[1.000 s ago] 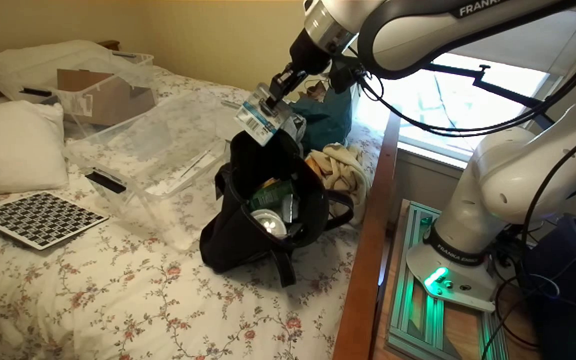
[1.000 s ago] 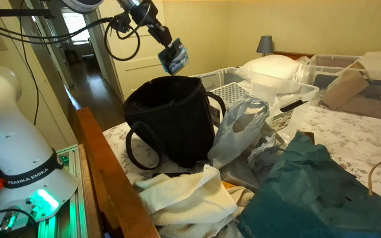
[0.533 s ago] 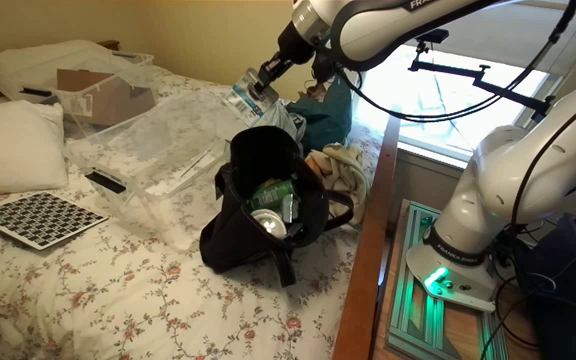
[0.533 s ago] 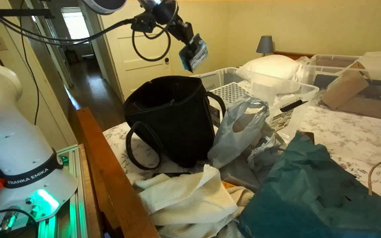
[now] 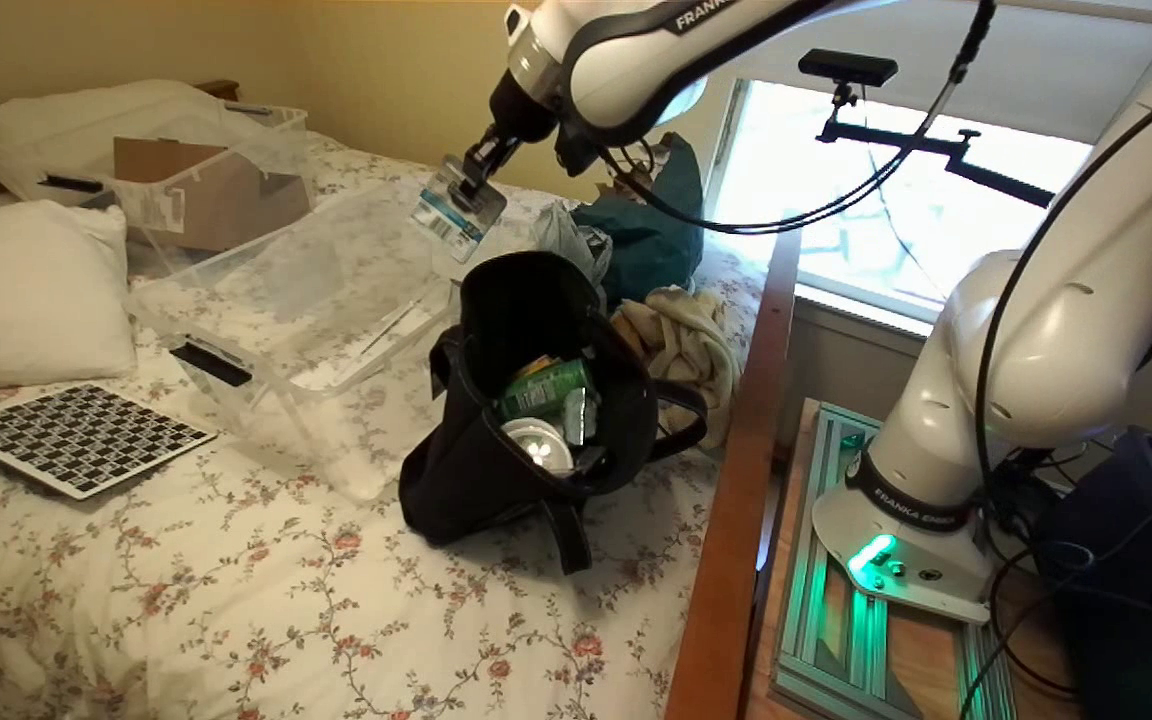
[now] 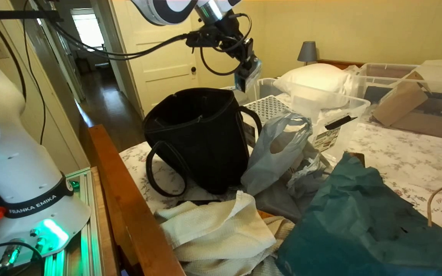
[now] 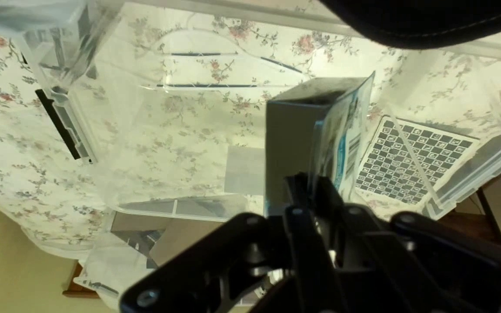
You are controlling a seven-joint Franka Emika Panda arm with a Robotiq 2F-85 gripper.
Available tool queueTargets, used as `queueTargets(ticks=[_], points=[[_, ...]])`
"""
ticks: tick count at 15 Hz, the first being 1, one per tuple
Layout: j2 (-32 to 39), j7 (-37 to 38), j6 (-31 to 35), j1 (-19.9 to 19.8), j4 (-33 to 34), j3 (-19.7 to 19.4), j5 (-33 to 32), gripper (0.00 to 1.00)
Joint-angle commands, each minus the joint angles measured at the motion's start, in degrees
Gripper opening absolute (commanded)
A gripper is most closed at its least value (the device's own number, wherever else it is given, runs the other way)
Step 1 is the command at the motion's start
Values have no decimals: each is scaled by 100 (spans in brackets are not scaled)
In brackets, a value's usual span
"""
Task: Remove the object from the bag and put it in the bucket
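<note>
In an exterior view, the black bag (image 5: pixel 466 480) is leaning with its open mouth towards the camera, presumably keeping the green packet (image 5: pixel 548 388) and white round item (image 5: pixel 539 442) inside within reach. Above and beyond the bag's far rim, apart from it, the gripper (image 5: pixel 469 189) is pinching a flat printed package (image 5: pixel 448 222), its 2 jaws drawn narrow on it. The label is facing the camera aslant, a corner pointing down. A clear plastic tub (image 5: pixel 276 400), probably the task's bucket, is lying just beside the bag, likely for a short transfer.

In an exterior view, a grey plastic bag (image 6: pixel 265 168) is slumping just beside the black bag. The package is hanging slightly above the bag's rim, on the tub side, partly hidden behind the gripper.

In the wrist view, the package is projecting from the fingertips (image 7: pixel 296 187) roughly towards the bag's edge, its longer visible axis running that way, its label turned sideways. The tub's floor is showing behind; the height between is not showing. Gripping near an end is probably leaving the rest free for lowering.
</note>
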Motion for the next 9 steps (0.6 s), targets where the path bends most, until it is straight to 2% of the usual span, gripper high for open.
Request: queueTargets(ticks=[1,5,6,7,9], points=[[779,-660,16,138,811,-16,471,3],[1236,-1168,-162,64,1344,106,908,3],[1329,-1246,-201,44,1452,133,984,36],[1409,-1284,-213,36,1532,146,1007,39],[1491,-1348,-219,22,1649,154,1038,52]])
